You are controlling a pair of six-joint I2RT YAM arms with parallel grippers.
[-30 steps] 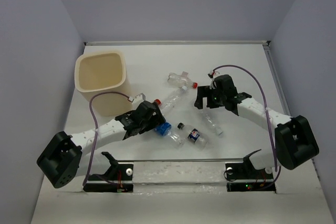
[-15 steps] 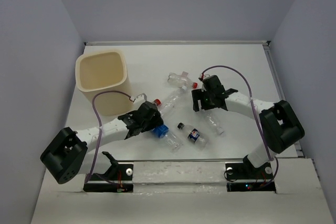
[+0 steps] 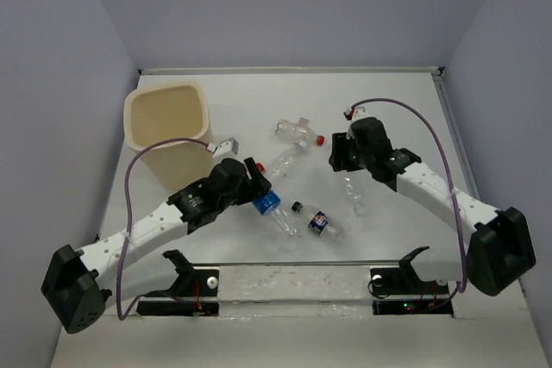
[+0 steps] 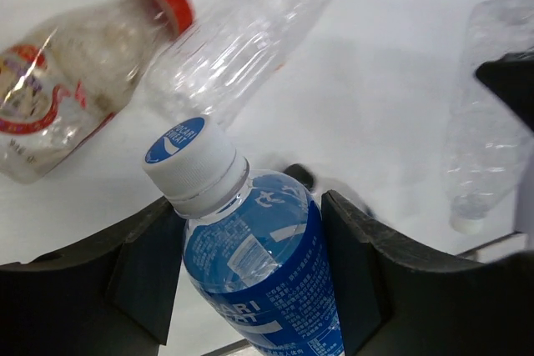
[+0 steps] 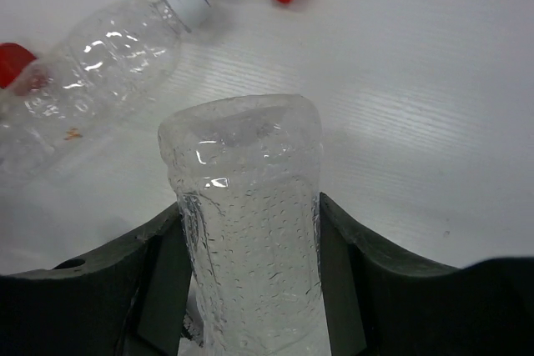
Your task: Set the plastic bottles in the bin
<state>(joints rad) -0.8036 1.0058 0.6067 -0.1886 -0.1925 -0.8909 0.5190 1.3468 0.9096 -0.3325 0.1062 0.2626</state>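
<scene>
Showing, closest to the near edge of the table (image 3: 388, 109), a small black-capped bottle (image 3: 317, 223) lying on its side, touching neither arm. Pinching a blue-labelled bottle (image 4: 259, 281) in the left claw (image 4: 246, 206), just left of the table's middle, with one finger (image 4: 150, 264) pressing on each side below the white cap. Pinching a dimpled clear bottle (image 5: 242, 147) in the right claw (image 5: 249, 210), just right of the middle, with fingers pressing against both flanks, the base end sticking out past the fingertips and the white-capped end pointing toward the near edge. Showing a long clear bottle (image 3: 285, 159) lying on its side between the two claws, slightly farther back, with a red-capped bottle (image 3: 297, 131) lying just beyond it, cap ends close together. Showing the bin (image 3: 159, 161) standing upright by the left edge, toward the far left corner, mouth facing up, apart from the loose bottles, with every bottle in view sitting outside it.
</scene>
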